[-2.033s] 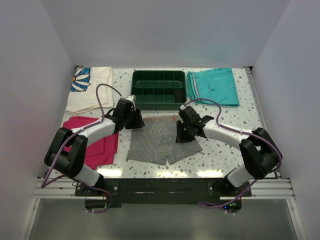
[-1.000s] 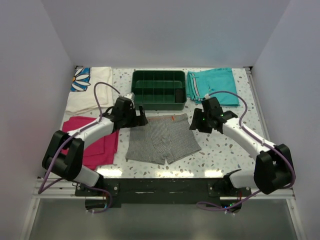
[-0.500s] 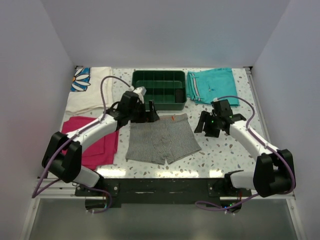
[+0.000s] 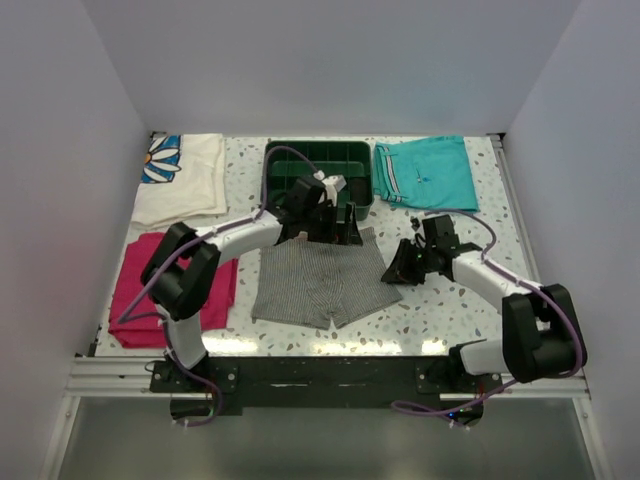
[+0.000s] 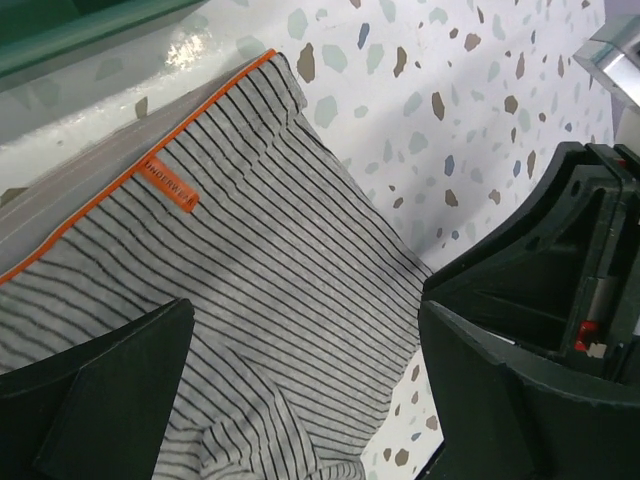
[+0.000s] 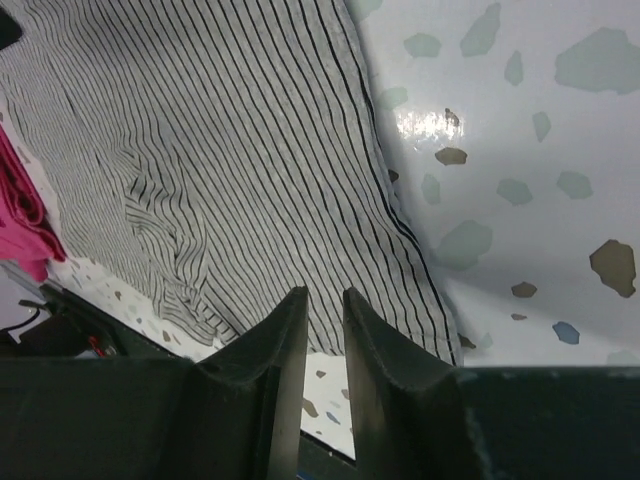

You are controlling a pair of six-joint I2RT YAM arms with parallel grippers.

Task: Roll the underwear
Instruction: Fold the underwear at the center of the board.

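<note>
Speckled terrazzo worktop (image 4: 450, 300) is seen from above, walled in white. Near its middle, toward the near edge, the underwear (image 4: 320, 280) is laid flat — grey-and-white stripes, orange trim along its far hem. The left gripper (image 4: 338, 228) is held over that far hem, fingers spread wide, nothing grasped. The right gripper (image 4: 398, 268) is lowered at the garment's right edge — fingers drawn almost together, nothing between them. A green tray (image 4: 315, 145) is set at the far edge.

Green compartment tray (image 4: 318, 144), upper centre. Teal shorts (image 4: 430, 172), upper right. Daisy-print cream cloth (image 4: 185, 180), upper left. Magenta cloth (image 4: 135, 300), lower left. Speckled table (image 4: 440, 300).
</note>
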